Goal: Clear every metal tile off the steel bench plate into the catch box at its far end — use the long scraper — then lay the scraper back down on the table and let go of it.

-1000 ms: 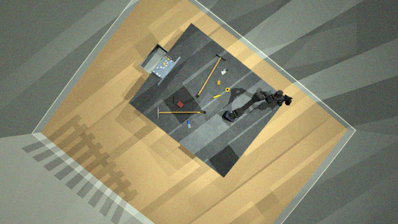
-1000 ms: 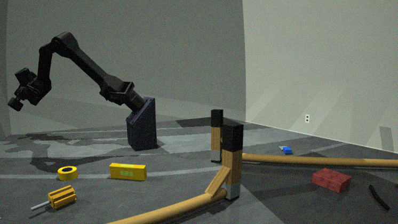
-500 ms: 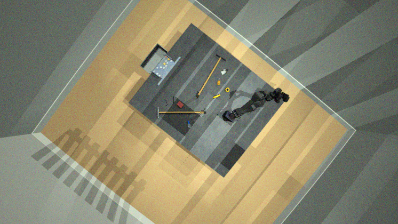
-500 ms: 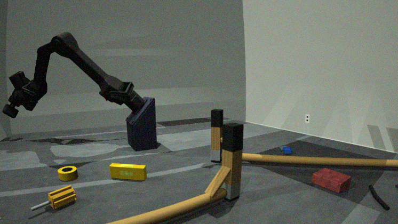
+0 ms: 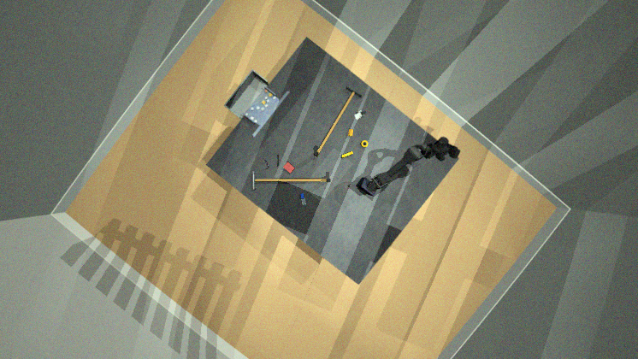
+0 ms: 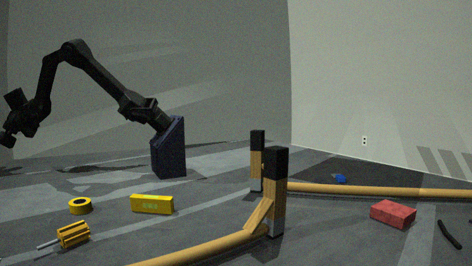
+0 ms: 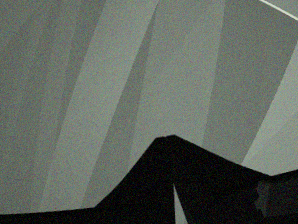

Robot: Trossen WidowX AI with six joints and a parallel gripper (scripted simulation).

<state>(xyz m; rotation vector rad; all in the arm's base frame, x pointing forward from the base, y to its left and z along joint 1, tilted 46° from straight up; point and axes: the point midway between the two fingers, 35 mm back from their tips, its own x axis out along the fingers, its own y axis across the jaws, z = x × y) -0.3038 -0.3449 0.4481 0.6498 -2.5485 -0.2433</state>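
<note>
My gripper [image 5: 454, 152] [image 6: 7, 139] [image 7: 166, 146] is shut and empty, raised beyond the right edge area of the dark table, far from the tools. The bench plate [image 5: 269, 112] is at the table's left edge in the top view, with several small white and orange tiles [image 5: 263, 102] on it. The catch box [image 5: 245, 96] adjoins its far side. A long wooden-handled tool with a thin grey head [image 5: 254, 180] lies left of centre, an upright grip at its right end. A second with a black head [image 5: 353, 92] lies diagonally. I cannot tell surely which is the scraper.
A yellow tape roll [image 5: 364, 144] [image 6: 80, 206], a yellow block [image 5: 347, 155] [image 6: 152, 204] and an orange ribbed piece [image 5: 351, 132] [image 6: 73, 234] lie between the arm and the diagonal tool. A red block [image 5: 288, 167] [image 6: 393, 213] and a blue item [image 5: 302, 196] [image 6: 340, 178] lie near the other tool.
</note>
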